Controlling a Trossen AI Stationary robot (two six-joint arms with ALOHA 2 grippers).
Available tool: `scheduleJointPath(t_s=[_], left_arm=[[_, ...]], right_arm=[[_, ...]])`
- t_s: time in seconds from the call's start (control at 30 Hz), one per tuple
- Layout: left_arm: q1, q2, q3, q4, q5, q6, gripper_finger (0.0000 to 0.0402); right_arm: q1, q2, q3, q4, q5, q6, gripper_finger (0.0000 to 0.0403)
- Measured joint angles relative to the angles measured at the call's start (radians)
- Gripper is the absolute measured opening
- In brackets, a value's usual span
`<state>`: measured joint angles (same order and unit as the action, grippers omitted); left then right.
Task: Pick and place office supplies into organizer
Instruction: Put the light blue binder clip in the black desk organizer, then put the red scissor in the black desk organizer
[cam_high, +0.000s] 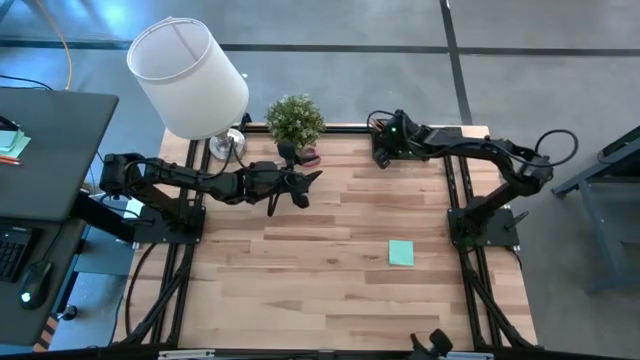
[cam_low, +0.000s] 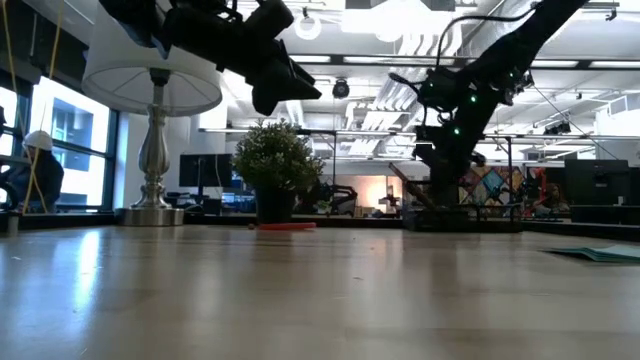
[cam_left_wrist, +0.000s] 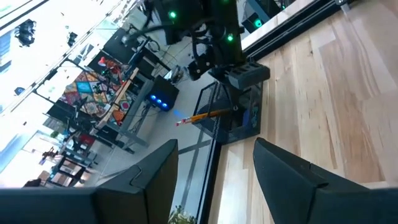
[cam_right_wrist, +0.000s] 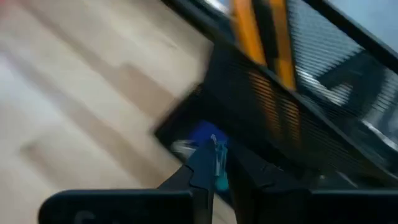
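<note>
A big white lampshade on a silver lamp (cam_high: 190, 75) is seen at the far left corner of the light wooden plank table (cam_high: 300, 280). The left end effector (cam_high: 296, 190) is held above the table just in front of the small green potted plant (cam_high: 295, 120), fingers half open with nothing between them. Something red (cam_high: 308, 157) is lying at the plant's base. A square mint-green sticky-note pad (cam_high: 401, 253) is lying flat nearer the right side. The right end effector (cam_right_wrist: 219, 163) is lowered over the black mesh organizer (cam_left_wrist: 239, 109) at the far right edge, fingers nearly closed around a small teal-and-blue item (cam_right_wrist: 214, 155). Orange pencils (cam_left_wrist: 202, 116) are poking out of the organizer.
</note>
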<state>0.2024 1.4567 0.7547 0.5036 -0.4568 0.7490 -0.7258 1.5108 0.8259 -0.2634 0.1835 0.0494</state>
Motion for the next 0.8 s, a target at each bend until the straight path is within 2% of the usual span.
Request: scheduleJointPath(t_s=[0.17, 0.37, 0.53, 0.67, 0.8], left_arm=[[0.000, 0.000, 0.000, 0.003, 0.000, 0.000, 0.0193], [0.000, 0.000, 0.000, 0.004, 0.000, 0.000, 0.0195], [0.000, 0.000, 0.000, 0.004, 0.000, -0.013, 0.0195], [0.019, 0.000, 0.000, 0.017, 0.009, -0.101, 0.0195], [0.068, 0.000, 0.000, 0.038, 0.123, -0.262, 0.0195]], right_arm=[[-0.047, 0.000, -0.025, 0.015, 0.009, 0.014, 0.0055], [-0.053, 0.000, -0.025, 0.038, -0.005, 0.013, 0.0107], [-0.053, 0.000, -0.025, 0.084, -0.096, 0.021, 0.0144], [-0.053, -0.005, -0.025, 0.075, -0.134, 0.032, 0.0164], [-0.053, -0.079, -0.025, 0.028, -0.131, 0.039, 0.0173]])
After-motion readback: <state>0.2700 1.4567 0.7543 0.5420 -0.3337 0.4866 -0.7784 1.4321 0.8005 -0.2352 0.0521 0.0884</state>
